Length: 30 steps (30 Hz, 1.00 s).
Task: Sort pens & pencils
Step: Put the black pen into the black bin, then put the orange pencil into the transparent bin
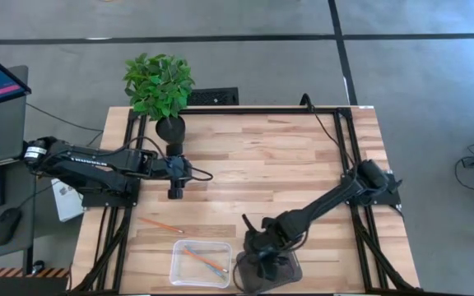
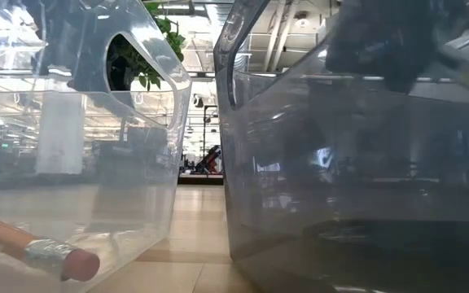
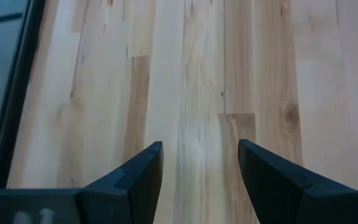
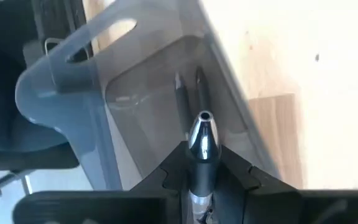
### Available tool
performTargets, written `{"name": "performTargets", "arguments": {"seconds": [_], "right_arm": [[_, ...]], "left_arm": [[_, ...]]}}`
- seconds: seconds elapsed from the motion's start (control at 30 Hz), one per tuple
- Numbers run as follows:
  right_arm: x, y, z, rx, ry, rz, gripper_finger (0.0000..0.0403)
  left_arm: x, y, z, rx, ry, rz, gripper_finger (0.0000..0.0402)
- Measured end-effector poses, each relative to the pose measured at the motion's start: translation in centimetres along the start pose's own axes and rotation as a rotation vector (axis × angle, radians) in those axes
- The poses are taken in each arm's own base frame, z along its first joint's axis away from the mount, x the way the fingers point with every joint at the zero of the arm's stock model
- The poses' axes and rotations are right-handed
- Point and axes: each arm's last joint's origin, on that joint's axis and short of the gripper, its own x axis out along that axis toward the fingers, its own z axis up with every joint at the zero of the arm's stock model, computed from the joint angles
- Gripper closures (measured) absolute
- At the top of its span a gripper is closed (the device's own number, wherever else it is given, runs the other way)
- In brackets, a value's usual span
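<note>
My right gripper (image 1: 260, 248) hangs over the dark tinted bin (image 1: 290, 271) at the table's near edge, shut on a pen (image 4: 202, 134) with a shiny tip. Dark sticks (image 4: 181, 94) lie on that bin's floor; whether one or two, I cannot tell. The clear bin (image 1: 175, 265) to its left holds an orange pencil (image 1: 207, 261) and a blue-grey pencil (image 1: 193, 250). Another orange pencil (image 1: 161, 224) lies flat on the wood left of centre. My left gripper (image 1: 176, 191) waits open over bare wood (image 3: 201, 93). My right gripper pinches the pen between its two fingers (image 4: 241, 177), just behind the shiny tapered tip (image 4: 202, 134). The tip sticks out past the fingertips along the fingers, toward the dark bin's inside (image 4: 160, 106). The pen is clear of the table; more of it shows between the fingers.
A potted plant (image 1: 159, 86) stands at the table's far left. A black frame rail (image 1: 245, 109) runs round the table top. The low view looks through both bins, with a pencil's eraser end (image 2: 78, 264) in the clear one (image 2: 137, 122). Bare wood lies across the table's middle and right.
</note>
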Motion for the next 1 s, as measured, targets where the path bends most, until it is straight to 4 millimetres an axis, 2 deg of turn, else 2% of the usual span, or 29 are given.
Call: {"name": "performTargets", "arguments": {"seconds": [0.3,0.67,1.0], "right_arm": [[-0.3,-1.1,1.0,0.047,-0.021,0.004,0.0323],[-0.1,0.0,0.6,0.010,-0.043,0.033,0.0319],[-0.1,0.1,0.5,-0.025,-0.044,0.026,0.0265]], "left_arm": [[0.0,-0.1,-0.6,-0.040,0.058,-0.007,0.0202],[0.0,-0.1,-0.7,-0.047,0.067,-0.007,0.0202],[0.0,-0.1,-0.7,-0.044,0.067,-0.007,0.0202]]}}
